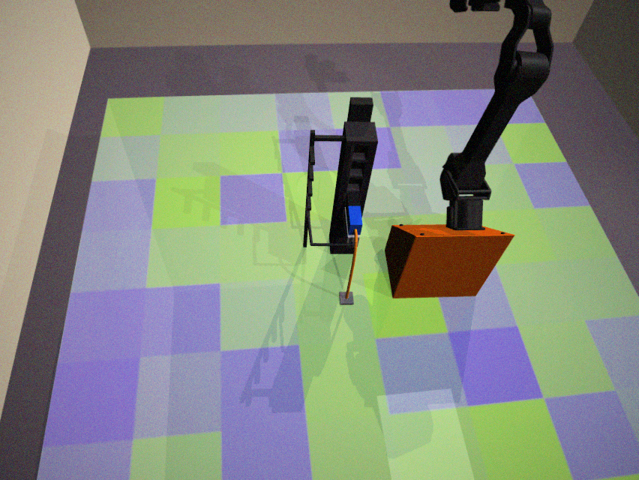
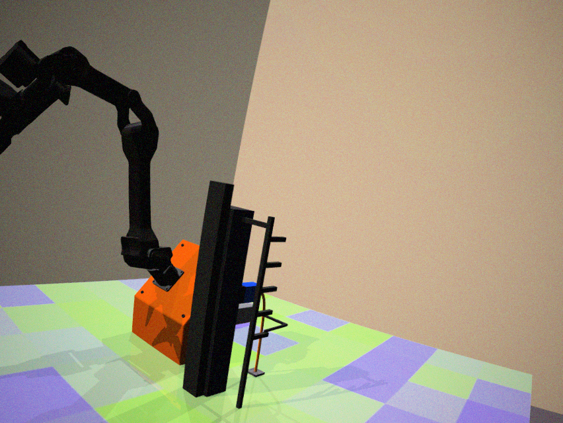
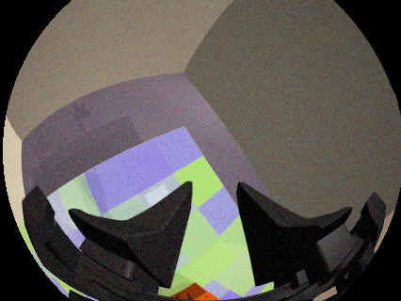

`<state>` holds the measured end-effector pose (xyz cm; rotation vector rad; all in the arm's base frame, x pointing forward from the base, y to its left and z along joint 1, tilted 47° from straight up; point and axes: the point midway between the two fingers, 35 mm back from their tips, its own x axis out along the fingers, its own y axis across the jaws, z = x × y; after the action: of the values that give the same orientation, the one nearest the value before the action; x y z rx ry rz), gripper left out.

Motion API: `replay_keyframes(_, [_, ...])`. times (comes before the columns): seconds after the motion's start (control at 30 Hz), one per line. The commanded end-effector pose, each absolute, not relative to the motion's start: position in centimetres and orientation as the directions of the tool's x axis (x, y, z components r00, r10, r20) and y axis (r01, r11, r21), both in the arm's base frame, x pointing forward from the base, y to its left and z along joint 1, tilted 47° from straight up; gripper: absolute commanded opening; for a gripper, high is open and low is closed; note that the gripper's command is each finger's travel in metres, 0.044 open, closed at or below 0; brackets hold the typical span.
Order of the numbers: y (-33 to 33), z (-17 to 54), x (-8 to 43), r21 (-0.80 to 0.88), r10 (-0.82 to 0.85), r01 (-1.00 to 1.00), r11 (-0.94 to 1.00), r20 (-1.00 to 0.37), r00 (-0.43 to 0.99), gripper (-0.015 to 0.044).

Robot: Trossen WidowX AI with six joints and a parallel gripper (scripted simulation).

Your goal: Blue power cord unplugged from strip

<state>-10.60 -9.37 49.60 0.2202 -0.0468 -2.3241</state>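
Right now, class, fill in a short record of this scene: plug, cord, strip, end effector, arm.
plug: blue, seated in the strip
cord: orange, running down to a small grey floor plate
strip: black, upright
end effector: partly closed, nothing between its fingers, high and far from the plug
arm: mounted on the orange base

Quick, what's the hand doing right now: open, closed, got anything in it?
Hand: partly closed, with a gap between the fingers and nothing in it; it is up in the air, away from the blue plug.
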Motion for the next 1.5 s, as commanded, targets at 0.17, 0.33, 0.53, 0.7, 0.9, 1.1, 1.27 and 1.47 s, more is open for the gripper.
replay_keyframes(0.17, [-16.4, 48.2, -5.2, -0.042, -0.854, 0.879, -0.475, -0.216, -0.473, 0.0160])
replay_keyframes(0.33, [-19.3, 47.2, -1.2, -0.103, -0.901, 0.937, -0.335, -0.254, -0.351, 0.0160])
replay_keyframes(0.53, [-21.6, 45.7, 4.0, -0.169, -0.932, 0.972, -0.161, -0.299, -0.206, 0.0160])
replay_keyframes(0.7, [-22.5, 44.5, 8.2, -0.214, -0.938, 0.976, -0.029, -0.333, -0.101, 0.0160])
replay_keyframes(0.9, [-22.6, 42.6, 13.7, -0.267, -0.926, 0.954, 0.139, -0.377, 0.029, 0.0160])
replay_keyframes(1.1, [-21.5, 40.4, 19.6, -0.320, -0.891, 0.894, 0.314, -0.425, 0.161, 0.0160])
replay_keyframes(1.27, [-19.7, 38.3, 24.1, -0.358, -0.848, 0.821, 0.444, -0.463, 0.257, 0.0160])
replay_keyframes(1.47, [-16.6, 35.8, 28.9, -0.399, -0.784, 0.709, 0.581, -0.508, 0.357, 0.0160])
